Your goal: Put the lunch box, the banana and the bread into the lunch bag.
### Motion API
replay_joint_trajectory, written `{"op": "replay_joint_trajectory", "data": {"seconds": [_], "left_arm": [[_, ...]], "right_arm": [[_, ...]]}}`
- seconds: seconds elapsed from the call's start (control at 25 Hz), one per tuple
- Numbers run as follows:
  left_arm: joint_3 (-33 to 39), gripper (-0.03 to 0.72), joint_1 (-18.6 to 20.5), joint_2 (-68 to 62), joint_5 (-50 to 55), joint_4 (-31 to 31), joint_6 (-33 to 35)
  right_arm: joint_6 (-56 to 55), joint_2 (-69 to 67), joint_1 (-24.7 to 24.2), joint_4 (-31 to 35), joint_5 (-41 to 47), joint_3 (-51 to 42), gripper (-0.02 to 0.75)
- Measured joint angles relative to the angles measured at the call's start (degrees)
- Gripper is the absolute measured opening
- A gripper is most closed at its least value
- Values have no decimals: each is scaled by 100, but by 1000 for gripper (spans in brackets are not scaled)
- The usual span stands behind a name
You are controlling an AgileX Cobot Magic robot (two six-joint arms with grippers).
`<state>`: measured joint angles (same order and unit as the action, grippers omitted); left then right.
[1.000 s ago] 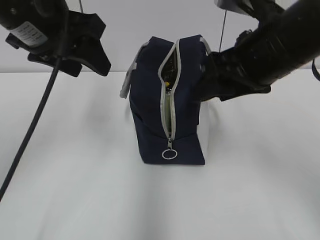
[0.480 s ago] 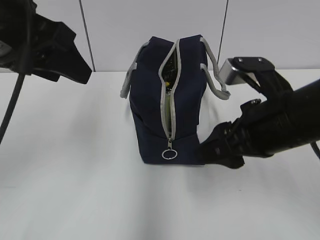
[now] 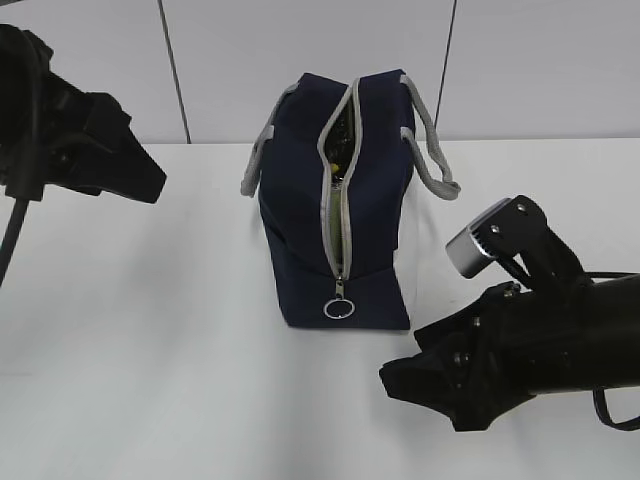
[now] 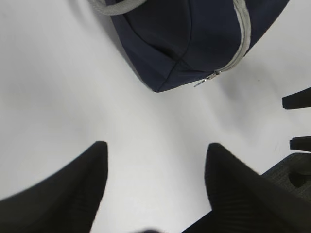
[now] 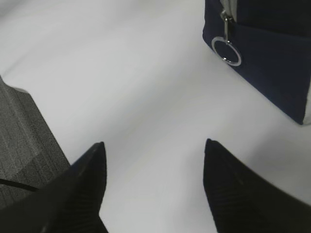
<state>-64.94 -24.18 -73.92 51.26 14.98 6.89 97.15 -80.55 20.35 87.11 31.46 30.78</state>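
The bag [image 3: 335,215] is standing upright at mid-table [image 3: 150,350], its narrow end facing the exterior camera. Its zipper [image 3: 338,190] is lying open down to the lower end, with the ring pull [image 3: 339,308] hanging near the base, and gaping wider along the upper part. Through that gap a speck of yellow [image 3: 341,158] is showing inside among dark contents; whether it is the banana cannot be told. The box and the bread are not showing in any view. Grey handles [image 3: 430,155] are drooping on both sides of the bag.

The left gripper [image 4: 153,160] is hovering over bare table left of the bag, fingers spread wide and holding nothing. The right gripper [image 5: 153,162] is hanging low, front-right of the bag, fingers likewise apart and empty, the ring pull showing just beyond them.
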Motion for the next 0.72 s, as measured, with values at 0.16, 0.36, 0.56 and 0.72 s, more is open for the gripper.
{"op": "replay_joint_trajectory", "data": {"seconds": [0.16,0.36,0.56,0.72], "left_arm": [[0,442,0,2,-12,0,0],[0,428,0,12,-12,0,0],[0,424,0,23,-12,0,5],[0,424,0,29,-7,0,5]], "right_arm": [[606,-293,0,544,-183,-26,480],[2169,-625,0,634,-297,-26,480],[2786,-927,0,1186,-50,-26,480],[2848,-1120,0,1593,265,-26,480]]}}
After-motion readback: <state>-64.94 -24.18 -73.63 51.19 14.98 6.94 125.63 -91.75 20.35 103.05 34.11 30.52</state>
